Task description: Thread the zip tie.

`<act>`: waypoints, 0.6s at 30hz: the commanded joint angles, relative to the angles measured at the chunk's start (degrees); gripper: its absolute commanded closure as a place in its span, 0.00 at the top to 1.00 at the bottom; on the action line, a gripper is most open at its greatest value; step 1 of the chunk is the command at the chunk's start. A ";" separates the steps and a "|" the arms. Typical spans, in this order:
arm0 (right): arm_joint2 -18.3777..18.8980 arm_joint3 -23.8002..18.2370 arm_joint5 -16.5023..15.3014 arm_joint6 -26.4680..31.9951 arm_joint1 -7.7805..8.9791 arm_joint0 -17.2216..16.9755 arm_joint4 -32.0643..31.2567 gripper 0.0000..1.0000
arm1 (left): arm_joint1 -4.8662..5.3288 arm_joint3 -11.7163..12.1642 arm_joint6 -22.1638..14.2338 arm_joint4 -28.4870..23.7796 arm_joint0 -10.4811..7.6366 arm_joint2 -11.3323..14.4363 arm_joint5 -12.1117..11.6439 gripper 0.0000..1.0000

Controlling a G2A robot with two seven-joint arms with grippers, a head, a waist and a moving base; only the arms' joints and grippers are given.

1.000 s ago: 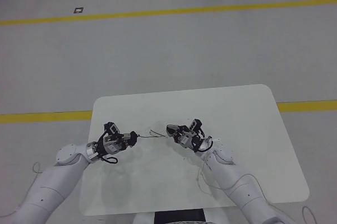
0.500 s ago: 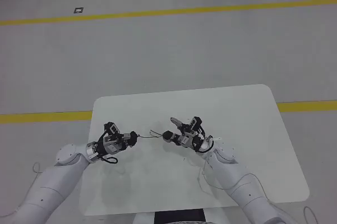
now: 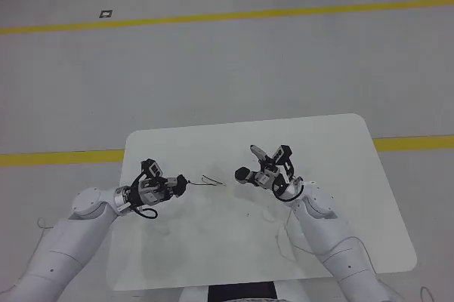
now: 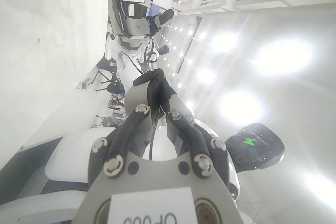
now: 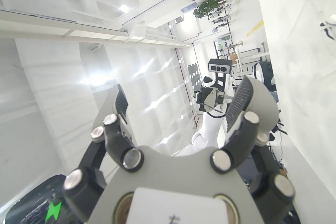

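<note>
A: Currently, which step do we log?

B: Regrasp ahead of threading. Our left end effector (image 3: 179,183) is clamped fully closed on one end of the thin black plastic zip tie (image 3: 208,181). The zip tie projects from it toward the right arm, over the middle of the white rounded worktop (image 3: 325,151). We cannot tell whether its free end touches the surface.

A: And the right side?

B: Our right end effector (image 3: 247,164) stands wide open and holds nothing. It sits near the free end of the zip tie but apart from it. In the right wrist view the ribbed pads (image 5: 236,101) are spread, and the left end effector appears farther off between them.

A: What does the next move call for?

B: We judge that the open pads must be brought around the free end and closed, and the tip then aligned with the head. The zip tie is thin and kinked, so we need fine alignment and a slow approach.

A: Surroundings and obstructions?

B: Yellow floor stripes (image 3: 211,16) and a small black square floor marker (image 3: 106,13) lie well apart from the work. The likely hindrance, in our judgement, is the zip tie's own flex under contact.
</note>
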 commanded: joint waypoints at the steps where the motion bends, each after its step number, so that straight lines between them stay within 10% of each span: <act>1: 0.82 -1.17 -0.45 -0.15 0.30 -0.65 -0.35 1.00 | 0.18 -0.93 0.31 0.30 0.50 -0.69 0.54 0.00; 18: 2.15 -4.65 -2.86 -2.70 1.01 -2.20 -3.23 1.00 | 0.24 -2.46 2.52 1.55 1.22 -1.50 1.42 0.00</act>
